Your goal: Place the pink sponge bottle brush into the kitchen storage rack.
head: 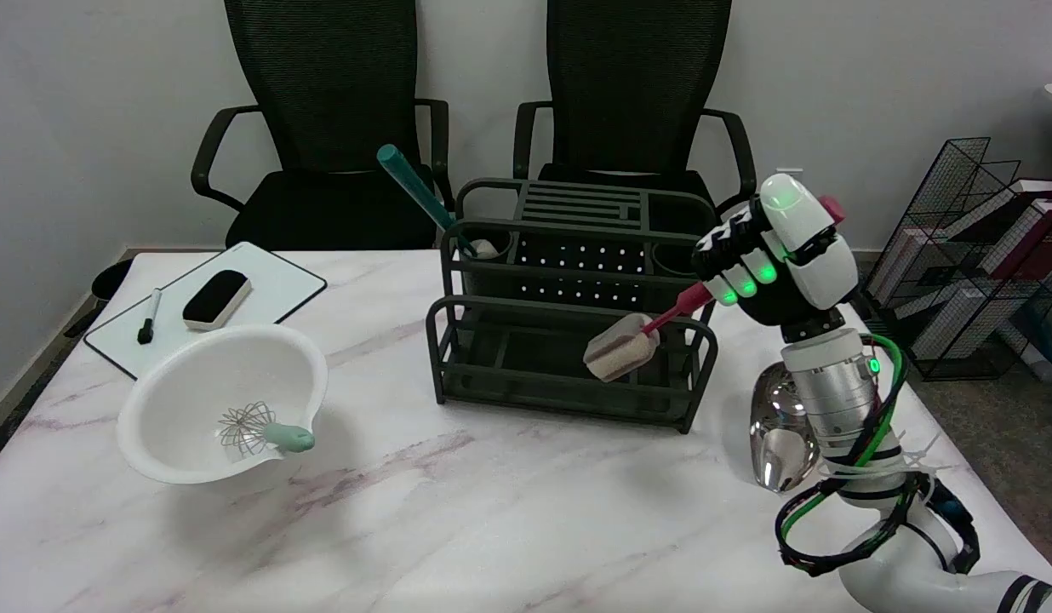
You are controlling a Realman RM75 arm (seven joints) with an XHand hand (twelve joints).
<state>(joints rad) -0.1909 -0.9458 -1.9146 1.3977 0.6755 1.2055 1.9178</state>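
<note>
Right robot hand grips pink-handled sponge brush over slatted dark rack

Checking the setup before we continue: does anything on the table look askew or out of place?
Nothing is spilled or damaged. The white bowl sits upright with a whisk resting on its rim. A teal-handled brush leans at a slant in the storage rack.

Rack front tray open above; teal brush occupies left cup.
</note>
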